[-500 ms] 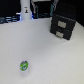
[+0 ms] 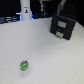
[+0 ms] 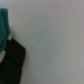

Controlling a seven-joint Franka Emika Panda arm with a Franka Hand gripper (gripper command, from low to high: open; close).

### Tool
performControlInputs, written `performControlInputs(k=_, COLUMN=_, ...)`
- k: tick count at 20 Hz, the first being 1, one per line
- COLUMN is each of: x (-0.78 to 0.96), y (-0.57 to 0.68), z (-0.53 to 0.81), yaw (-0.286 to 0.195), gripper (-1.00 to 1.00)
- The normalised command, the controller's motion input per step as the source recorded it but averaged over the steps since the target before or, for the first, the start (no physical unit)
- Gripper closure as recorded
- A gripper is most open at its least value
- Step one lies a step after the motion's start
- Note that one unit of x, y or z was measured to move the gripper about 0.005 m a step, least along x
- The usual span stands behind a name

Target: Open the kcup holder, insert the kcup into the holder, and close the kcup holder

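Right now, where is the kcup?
In the exterior view the kcup sits alone on the white table, low and toward that view's left, well apart from the kcup holder at upper right.

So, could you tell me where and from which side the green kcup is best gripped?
Probably from straight above, fingers closing across the round rim. The kcup sits alone on the white table, green top facing up, with nothing visibly crowding its sides. It lies well apart from the black kcup holder. The blur hides finer detail of the rim.

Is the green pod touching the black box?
Apart. The exterior view shows the pod alone on the white table, a wide bare stretch away from the box.
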Motion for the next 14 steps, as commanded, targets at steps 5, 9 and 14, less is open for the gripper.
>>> performControlInputs(k=5, x=-0.07, y=0.85, z=-0.05, yaw=-0.177, gripper=-1.00)
performControlInputs(k=9, x=-0.18, y=0.74, z=-0.12, yaw=-0.170, gripper=-1.00)
performControlInputs(k=14, x=-0.23, y=0.62, z=-0.19, yaw=-0.157, gripper=-1.00)
